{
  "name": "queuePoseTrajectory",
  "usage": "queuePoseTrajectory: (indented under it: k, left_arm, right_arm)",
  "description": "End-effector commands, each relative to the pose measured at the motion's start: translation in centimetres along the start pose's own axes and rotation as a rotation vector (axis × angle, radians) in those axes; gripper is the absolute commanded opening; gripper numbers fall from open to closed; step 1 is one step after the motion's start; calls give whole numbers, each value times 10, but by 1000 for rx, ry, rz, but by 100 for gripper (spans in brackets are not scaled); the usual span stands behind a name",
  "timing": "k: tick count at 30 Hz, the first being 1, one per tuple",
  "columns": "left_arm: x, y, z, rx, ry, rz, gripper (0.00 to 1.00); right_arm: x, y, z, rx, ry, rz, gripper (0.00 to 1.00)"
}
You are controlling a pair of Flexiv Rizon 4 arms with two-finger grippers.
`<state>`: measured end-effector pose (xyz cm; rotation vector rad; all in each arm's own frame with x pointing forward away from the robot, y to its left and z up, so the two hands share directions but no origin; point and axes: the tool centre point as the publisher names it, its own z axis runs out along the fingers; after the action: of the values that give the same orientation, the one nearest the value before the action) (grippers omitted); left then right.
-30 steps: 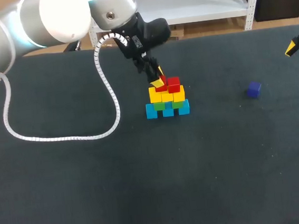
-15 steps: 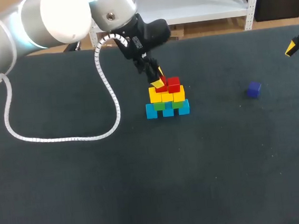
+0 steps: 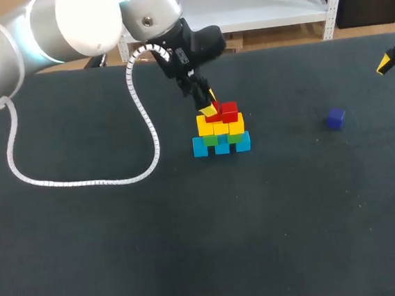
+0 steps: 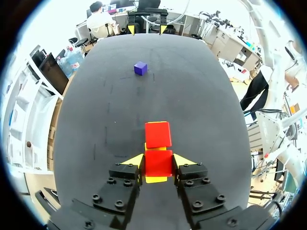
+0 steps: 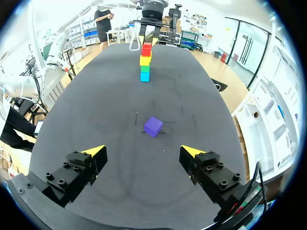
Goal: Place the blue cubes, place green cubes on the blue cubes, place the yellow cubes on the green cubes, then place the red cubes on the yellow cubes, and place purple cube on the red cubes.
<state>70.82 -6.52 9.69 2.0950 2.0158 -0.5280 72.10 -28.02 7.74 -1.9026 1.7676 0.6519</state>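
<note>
Stack stands near the middle of the table (image 3: 90, 270). Three blue cubes (image 3: 222, 146) sit in a row at the bottom, green cubes (image 3: 211, 140) on them, and yellow cubes (image 3: 220, 126) above those. Left arm (image 3: 46, 29) comes in from the far left corner. Left gripper (image 4: 159, 161) is at the top tier, yellow tips pressed against both sides of a red cube (image 4: 158, 165), so it is clamped on that cube. As far as can be seen, the cube sits on the yellow layer, with the second red cube (image 4: 158, 133) just ahead of the fingers on the same tier. Purple cube (image 3: 334, 118) lies alone on the mat, well apart from the stack toward the right side. Right gripper (image 5: 143, 152) hangs at the table's right edge, jaws spread wide with nothing between them. The purple cube is ahead of it and the stack farther on, roughly in line. White coiled cable (image 3: 82, 181) from the left arm loops across the mat left of the stack.
</note>
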Motion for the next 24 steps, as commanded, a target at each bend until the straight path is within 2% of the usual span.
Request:
queuePoseTrajectory:
  k: [1, 10, 16, 24]
  left_arm:
    - [-1, 4, 0, 9, 6, 0, 0]
    - [0, 5, 1, 12, 5, -2, 0]
    - [0, 6, 1, 12, 5, -5, 6]
    - [0, 5, 2, 14, 6, -4, 5]
  right_arm:
    - [0, 0, 0, 0, -2, -1, 100]
    - [0, 0, 0, 0, -2, -1, 100]
    - [0, 0, 0, 0, -2, -1, 100]
    - [0, 0, 0, 0, -2, -1, 100]
